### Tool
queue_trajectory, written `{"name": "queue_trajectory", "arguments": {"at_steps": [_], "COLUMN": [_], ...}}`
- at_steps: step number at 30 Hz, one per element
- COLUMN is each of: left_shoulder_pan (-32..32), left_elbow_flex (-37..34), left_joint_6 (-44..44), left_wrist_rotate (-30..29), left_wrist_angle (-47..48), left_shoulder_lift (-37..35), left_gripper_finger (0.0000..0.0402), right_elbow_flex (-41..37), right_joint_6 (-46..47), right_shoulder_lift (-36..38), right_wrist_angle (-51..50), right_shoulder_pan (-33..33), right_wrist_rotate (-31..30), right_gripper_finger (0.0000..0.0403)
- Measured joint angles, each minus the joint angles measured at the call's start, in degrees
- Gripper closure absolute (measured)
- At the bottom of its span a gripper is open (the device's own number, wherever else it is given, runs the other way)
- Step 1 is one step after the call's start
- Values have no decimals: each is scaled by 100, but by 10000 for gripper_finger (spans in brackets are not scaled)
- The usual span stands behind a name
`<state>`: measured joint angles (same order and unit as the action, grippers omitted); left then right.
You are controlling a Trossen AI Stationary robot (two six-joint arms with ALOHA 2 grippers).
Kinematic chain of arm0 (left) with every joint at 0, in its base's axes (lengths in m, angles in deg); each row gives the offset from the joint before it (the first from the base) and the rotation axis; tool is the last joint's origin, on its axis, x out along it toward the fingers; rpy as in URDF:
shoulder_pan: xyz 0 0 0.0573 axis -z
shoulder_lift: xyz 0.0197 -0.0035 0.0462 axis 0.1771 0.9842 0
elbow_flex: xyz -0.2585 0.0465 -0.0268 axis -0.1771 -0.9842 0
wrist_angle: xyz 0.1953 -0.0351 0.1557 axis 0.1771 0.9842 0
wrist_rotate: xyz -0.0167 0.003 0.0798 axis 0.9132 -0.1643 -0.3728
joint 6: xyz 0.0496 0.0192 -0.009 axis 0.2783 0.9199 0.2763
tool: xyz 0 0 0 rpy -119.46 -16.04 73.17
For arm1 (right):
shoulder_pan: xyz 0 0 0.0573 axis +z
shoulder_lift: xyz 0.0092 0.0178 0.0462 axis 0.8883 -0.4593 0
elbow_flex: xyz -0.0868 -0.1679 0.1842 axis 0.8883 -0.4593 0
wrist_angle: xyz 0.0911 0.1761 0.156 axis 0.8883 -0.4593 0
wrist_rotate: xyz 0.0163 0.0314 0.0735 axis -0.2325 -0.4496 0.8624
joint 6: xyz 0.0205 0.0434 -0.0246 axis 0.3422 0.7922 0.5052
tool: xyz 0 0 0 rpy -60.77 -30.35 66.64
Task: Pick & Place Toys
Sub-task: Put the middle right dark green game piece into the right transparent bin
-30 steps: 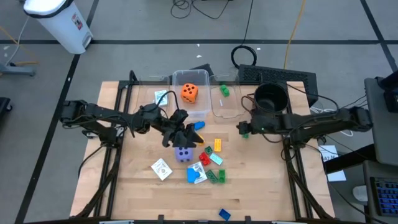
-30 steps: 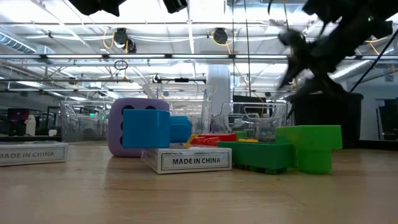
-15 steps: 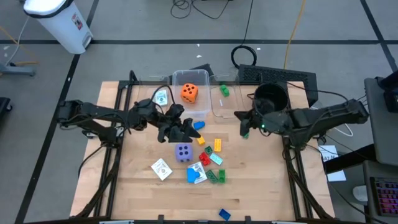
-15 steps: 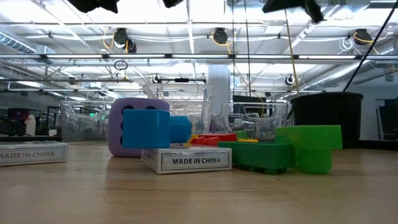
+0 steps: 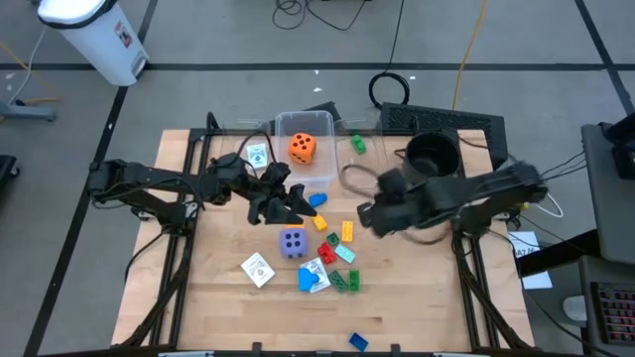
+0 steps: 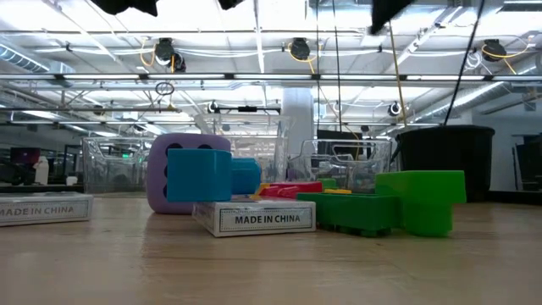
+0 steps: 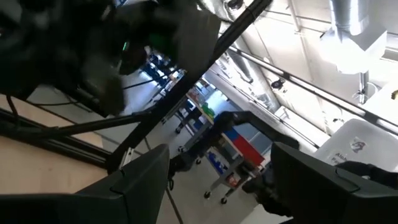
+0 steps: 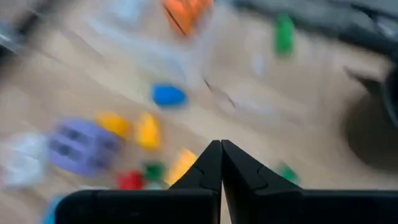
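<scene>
on your left side, the left gripper (image 5: pixel 288 205) hangs above the table (image 5: pixel 417 297) with its jaws spread and nothing between them, just beside the blue piece (image 5: pixel 316 199) and above the purple die (image 5: pixel 292 242); if you drop it here it could land on the die's edge and shove it into the cards (image 5: pixel 257 268) rather than straddle anything. behind it the orange die (image 5: pixel 302 148) already sits in the clear bin (image 5: pixel 322 123), with a card (image 5: pixel 258 155) lying just beside that bin, so watch the forearm does not catch the bin wall and slide it. in the middle, the loose toys are packed close: the yellow brick (image 5: pixel 347 232), the red brick (image 5: pixel 326 250), the green brick (image 5: pixel 345 281) and the light blue brick (image 5: pixel 312 278) nearly touch, so a grab at one may well drag or pinch a neighbour. further right, the right gripper (image 5: pixel 369 213) is clenched tight on nothing and blurred as it swings over the table near that cluster; you must open it before going down, or the tips will only poke and scatter bricks. its elbow passes close to the black pot (image 5: pixel 434 154), which could be knocked. one blue brick (image 5: pixel 357 342) lies alone near the front edge and could be pushed off.
</scene>
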<state>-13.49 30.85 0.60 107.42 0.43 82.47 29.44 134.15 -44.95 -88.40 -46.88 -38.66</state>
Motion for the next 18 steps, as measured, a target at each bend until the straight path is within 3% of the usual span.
{"name": "queue_trajectory", "arguments": {"at_steps": [2,4,8,18], "left_shoulder_pan": [-25,-78,-196,-347], "left_elbow_flex": [0,0,0,0], "left_joint_6": [12,-10,-144,-301], "left_wrist_rotate": [2,69,324,628], "left_wrist_angle": [14,-1,-1,-27], "left_shoulder_lift": [2,2,2,2], "left_gripper_finger": [121,121,121,121], "right_elbow_flex": [49,-195,-606,-1598], "right_joint_6": [411,467,679,1988], "right_shoulder_lift": [-408,-643,-694,-341], "right_wrist_angle": [-772,-689,-120,-302], "right_shoulder_pan": [-36,-74,-97,-190], "right_wrist_rotate": [465,685,663,193], "right_gripper_finger": [402,403,403,392]}}
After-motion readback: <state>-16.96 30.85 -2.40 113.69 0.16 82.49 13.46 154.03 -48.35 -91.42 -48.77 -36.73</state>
